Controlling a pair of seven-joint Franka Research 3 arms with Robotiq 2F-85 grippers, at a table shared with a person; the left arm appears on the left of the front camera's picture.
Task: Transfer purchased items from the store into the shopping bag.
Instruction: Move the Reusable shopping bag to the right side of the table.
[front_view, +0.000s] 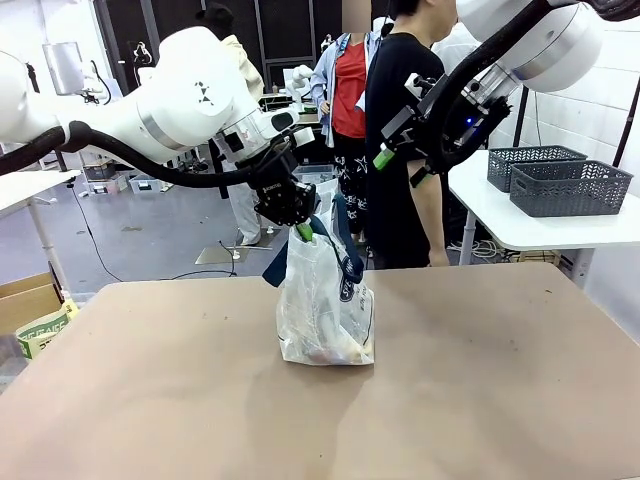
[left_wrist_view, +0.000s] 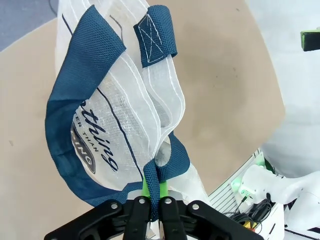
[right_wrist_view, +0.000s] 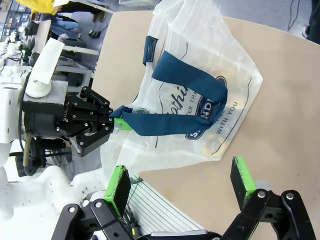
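The table (front_view: 150, 400) carries the shopping bag (front_view: 325, 310), upright near its middle. Goods inside are a pale blur through the plastic, impossible to sort out. The left gripper (left_wrist_view: 151, 200) is clamped on a navy handle (left_wrist_view: 165, 165) at the bag's mouth. The right gripper (right_wrist_view: 180, 182), jaws spread and empty, hangs above.

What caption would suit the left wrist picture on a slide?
Left gripper shut on the navy handle of the clear shopping bag above the brown table.

Bright, even overhead light, soft shadow under the shopping bag (front_view: 325, 300), wrist views bowed at edges.
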